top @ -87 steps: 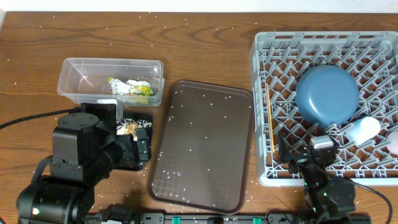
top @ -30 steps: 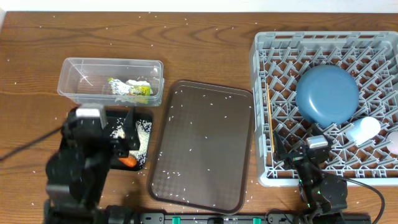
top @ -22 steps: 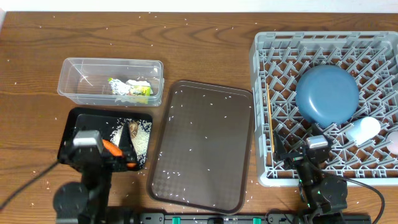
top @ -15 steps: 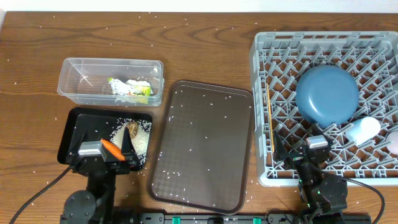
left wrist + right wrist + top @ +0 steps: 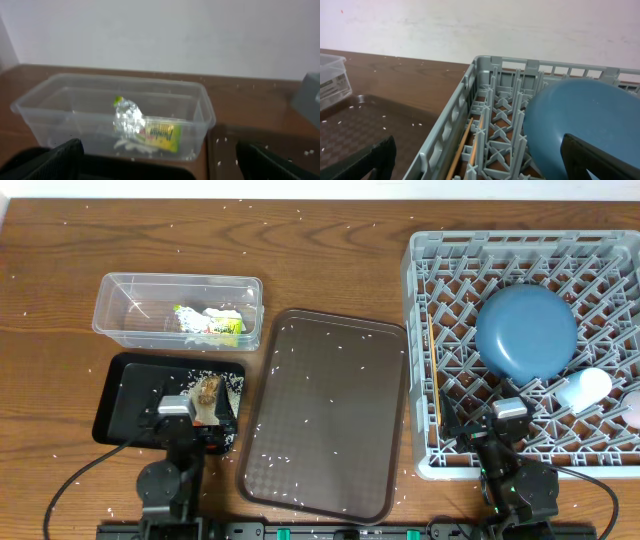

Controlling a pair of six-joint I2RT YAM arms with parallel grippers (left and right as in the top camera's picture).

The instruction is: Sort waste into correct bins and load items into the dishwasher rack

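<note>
Overhead, the tub (image 5: pixel 180 278) at far left holds foil (image 5: pixel 125 117), wrapper (image 5: pixel 162 135) and tissue (image 5: pixel 127 145). Just below it the black tray (image 5: pixel 125 405) carries rice (image 5: pixel 230 385) and the brown chunk (image 5: pixel 208 388). The left gripper (image 5: pixel 195 420) hangs over that tray's near edge, jaws wide apart and empty. More grains dot the brown tray (image 5: pixel 330 420), which lies between the arms with its long axis running away from them; I judge the left arm nearer. At right the rack (image 5: pixel 415 330) holds bowl (image 5: pixel 526 332), chopsticks (image 5: pixel 432 370), pale cup (image 5: pixel 583 388) and pink cup (image 5: pixel 634 408). The right gripper (image 5: pixel 497 425), also spread and empty, sits at its near edge.
</note>
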